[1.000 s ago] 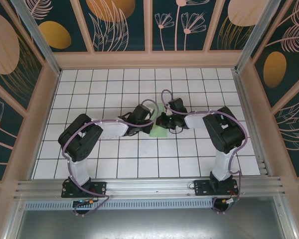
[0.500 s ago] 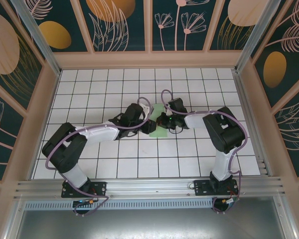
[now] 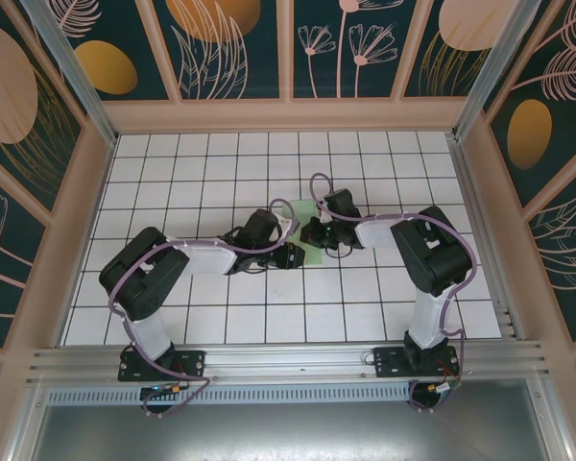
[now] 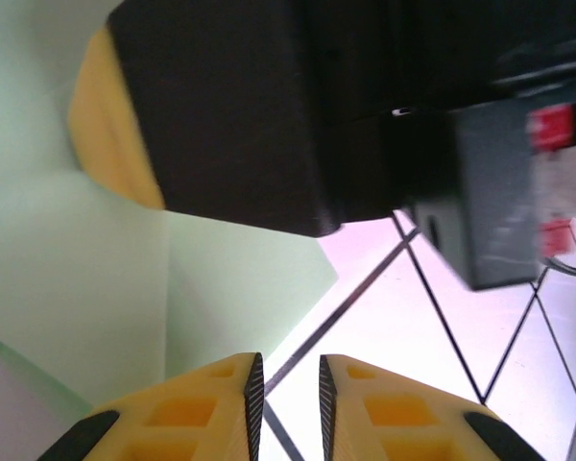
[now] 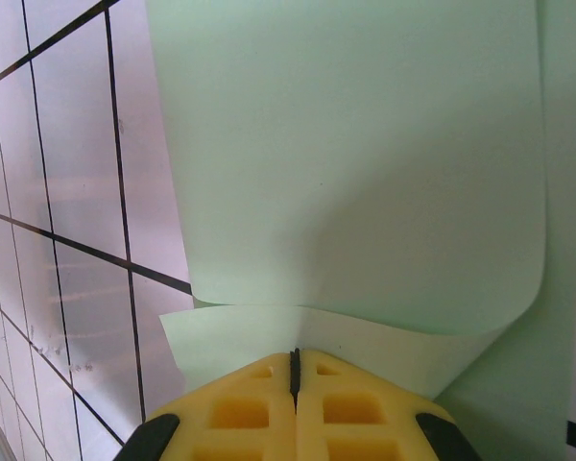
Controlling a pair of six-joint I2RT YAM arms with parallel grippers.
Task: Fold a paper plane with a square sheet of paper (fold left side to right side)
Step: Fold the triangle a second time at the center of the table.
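- One square sheet of thin pale mint-green paper (image 3: 312, 255) is seen near the middle of the white tabletop ruled with black grid lines (image 3: 173, 173)
- In the right wrist view the sheet (image 5: 365, 144) is shown partly folded, one layer being curled over a second layer beneath it
- Two black arms are counted, each with one gripper, and both grippers are brought together at the sheet
- The left gripper (image 3: 291, 254) (image 4: 288, 389) is placed at the sheet's near edge; its two yellow fingers are held slightly apart, bare tile is seen through the gap, and nothing is gripped
- The right gripper (image 3: 314, 230) (image 5: 294, 370) is clenched, its two yellow fingers pressed together and set against the lower layer; whether paper is pinched cannot be told
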